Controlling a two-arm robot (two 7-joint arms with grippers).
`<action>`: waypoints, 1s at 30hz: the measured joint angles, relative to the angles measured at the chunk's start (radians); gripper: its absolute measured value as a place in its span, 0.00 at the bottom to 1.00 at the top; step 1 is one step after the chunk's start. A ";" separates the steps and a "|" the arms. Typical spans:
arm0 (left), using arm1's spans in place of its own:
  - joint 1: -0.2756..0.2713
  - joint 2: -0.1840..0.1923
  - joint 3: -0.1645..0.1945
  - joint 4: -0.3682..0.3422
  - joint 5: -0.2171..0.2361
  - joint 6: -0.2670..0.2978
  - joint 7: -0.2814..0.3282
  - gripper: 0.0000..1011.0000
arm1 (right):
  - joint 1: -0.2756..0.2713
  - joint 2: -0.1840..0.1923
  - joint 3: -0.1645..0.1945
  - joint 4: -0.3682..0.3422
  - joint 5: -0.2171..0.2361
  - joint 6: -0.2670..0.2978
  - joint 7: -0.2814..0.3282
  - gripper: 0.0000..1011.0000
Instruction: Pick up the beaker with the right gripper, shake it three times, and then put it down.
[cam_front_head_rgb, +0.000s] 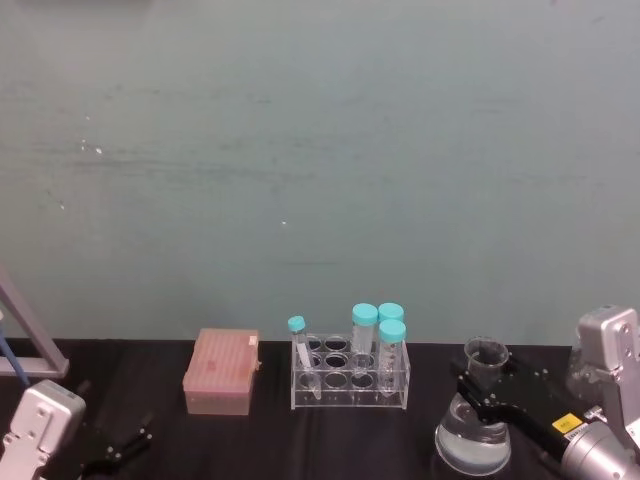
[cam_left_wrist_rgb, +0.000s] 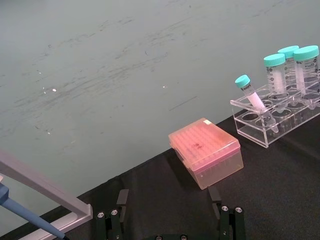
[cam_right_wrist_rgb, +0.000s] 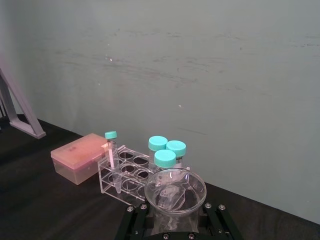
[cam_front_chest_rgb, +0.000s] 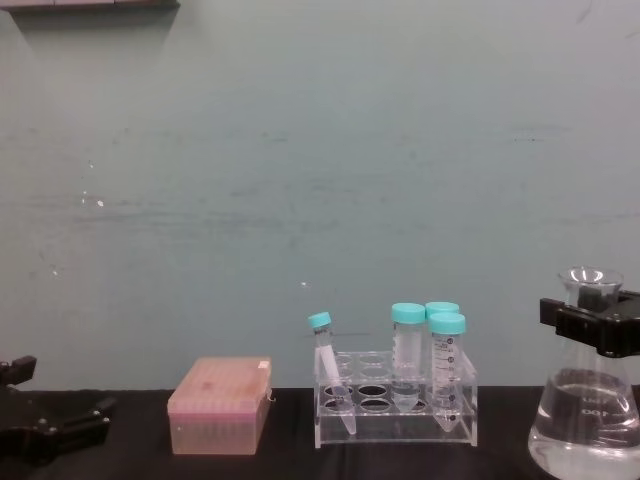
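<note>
Over the black table (cam_front_head_rgb: 350, 445), right claw (cam_front_head_rgb: 487, 390) clamps the beaker (cam_front_head_rgb: 472, 445) at its neck.

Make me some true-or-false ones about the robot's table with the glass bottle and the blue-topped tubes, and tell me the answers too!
1. The right end effector is around the neck of the beaker. True.
2. The clear rack holds four teal-capped tubes. True.
3. The pink box stands to the right of the rack. False: it stands to the left of it.
4. The left end effector is holding a tube. False: it sits open, low at the left, holding nothing.
5. Every tube stands straight up. False: the smallest tube leans over in the rack.
</note>
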 joint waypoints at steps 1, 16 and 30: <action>0.000 0.000 0.000 0.000 0.000 0.000 0.000 0.99 | 0.000 0.000 0.000 0.000 -0.001 0.000 0.000 0.45; 0.000 0.000 0.000 0.000 0.000 0.000 0.000 0.99 | 0.001 0.001 -0.002 0.001 -0.004 -0.003 0.001 0.45; 0.000 0.000 0.000 0.000 0.000 0.000 0.000 0.99 | 0.002 0.002 -0.002 0.002 -0.005 -0.005 0.002 0.45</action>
